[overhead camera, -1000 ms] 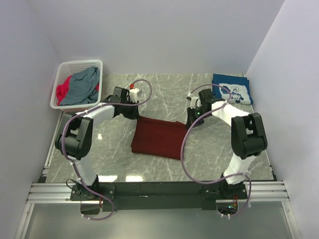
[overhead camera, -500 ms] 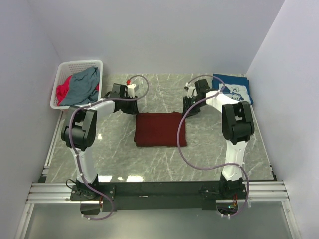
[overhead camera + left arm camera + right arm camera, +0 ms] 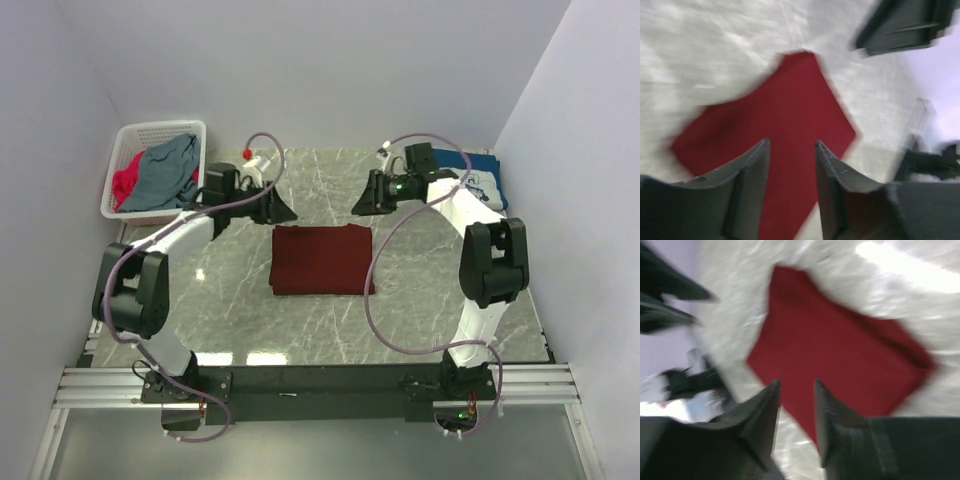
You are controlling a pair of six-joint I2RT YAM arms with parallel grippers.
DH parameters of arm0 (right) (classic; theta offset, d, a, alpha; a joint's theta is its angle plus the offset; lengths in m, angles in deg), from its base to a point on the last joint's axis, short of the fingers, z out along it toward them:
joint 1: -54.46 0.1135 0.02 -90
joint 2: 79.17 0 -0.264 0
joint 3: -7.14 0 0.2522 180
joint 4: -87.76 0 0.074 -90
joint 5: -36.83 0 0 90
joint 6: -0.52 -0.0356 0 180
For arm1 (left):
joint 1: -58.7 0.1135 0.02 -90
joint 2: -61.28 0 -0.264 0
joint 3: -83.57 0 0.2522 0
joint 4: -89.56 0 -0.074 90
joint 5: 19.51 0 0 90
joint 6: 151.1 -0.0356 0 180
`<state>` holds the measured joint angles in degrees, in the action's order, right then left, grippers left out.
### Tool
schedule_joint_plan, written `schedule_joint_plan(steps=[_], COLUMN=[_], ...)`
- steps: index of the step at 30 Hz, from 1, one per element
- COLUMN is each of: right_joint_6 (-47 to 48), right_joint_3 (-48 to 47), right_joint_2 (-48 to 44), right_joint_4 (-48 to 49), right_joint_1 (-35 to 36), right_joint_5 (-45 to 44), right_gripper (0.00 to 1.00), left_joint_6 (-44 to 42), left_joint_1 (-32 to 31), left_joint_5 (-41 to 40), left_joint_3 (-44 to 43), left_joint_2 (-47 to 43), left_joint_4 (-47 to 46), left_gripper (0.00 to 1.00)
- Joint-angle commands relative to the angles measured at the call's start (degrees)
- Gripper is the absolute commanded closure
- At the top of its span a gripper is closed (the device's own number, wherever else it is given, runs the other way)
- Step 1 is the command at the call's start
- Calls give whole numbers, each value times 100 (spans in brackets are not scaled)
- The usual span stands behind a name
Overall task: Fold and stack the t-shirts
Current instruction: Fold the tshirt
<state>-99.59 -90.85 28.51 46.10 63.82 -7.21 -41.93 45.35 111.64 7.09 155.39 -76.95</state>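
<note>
Left wrist view: the left gripper [image 3: 790,145] has its two fingers parted with nothing between them, looking down from above on the plain dark-red folded cloth t-shirt [image 3: 785,100]. The right gripper [image 3: 796,385] shows the same, jaws apart and empty over that same shirt [image 3: 835,350].

And that's the change! A second ago both grippers were down at the shirt's far edge, closed, with the cloth lying skewed. Now they've let go and pulled up and back, just beyond its far corners.

From the top camera, the dark-red shirt [image 3: 322,258] lies square and flat mid-way across the grey marble tabletop [image 3: 430,290], touching neither gripper. That fold looks finished.

Further out, a folded navy t-shirt with a white print [image 3: 486,186] waits at the far right corner. At far left, the white lattice plastic basket [image 3: 160,130] holds a grey-blue shirt [image 3: 170,170] and a bright-pink one [image 3: 124,186]. My call: stacking comes next, with two shirts left to fold.
</note>
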Motion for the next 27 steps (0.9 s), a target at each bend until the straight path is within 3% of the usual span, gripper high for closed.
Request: schedule_joint_plan(steps=[1,4,8,15,19,22,25,27], right_joint_6=[-860,-1291,-1222,-1371,-1046,-870,-896,-1413], right_joint_3=[363,197,-846,-1114,-1175,-1140,-702,219], right_joint_2=[95,891,2036,2829,2698,2016,971,450], right_joint_4=[706,1154,769,743,286,31,257,731], right_joint_1=[389,470,417,40,-57,-128,-110,3], right_joint_5=[1117,1433,1356,802,704,836,967,1186], right_gripper=[62,70,82,87,84,76,65,61], left_joint_6=[1227,2018,2642,2618,2363,2021,1668,1729], left_joint_1=[-221,-230,-169,296,350,411,368,202], left_joint_5=[1009,1150,1027,615,719,886,895,1008], left_joint_3=[313,182,-380,-697,-540,-531,-137,301], left_joint_2=[458,1335,2216,3149,2965,2178,1133,734], left_joint_4=[-1094,-1957,-2336,-1855,-1581,-1169,-1062,-1054], left_gripper=[56,63,67,70,67,63,61,61])
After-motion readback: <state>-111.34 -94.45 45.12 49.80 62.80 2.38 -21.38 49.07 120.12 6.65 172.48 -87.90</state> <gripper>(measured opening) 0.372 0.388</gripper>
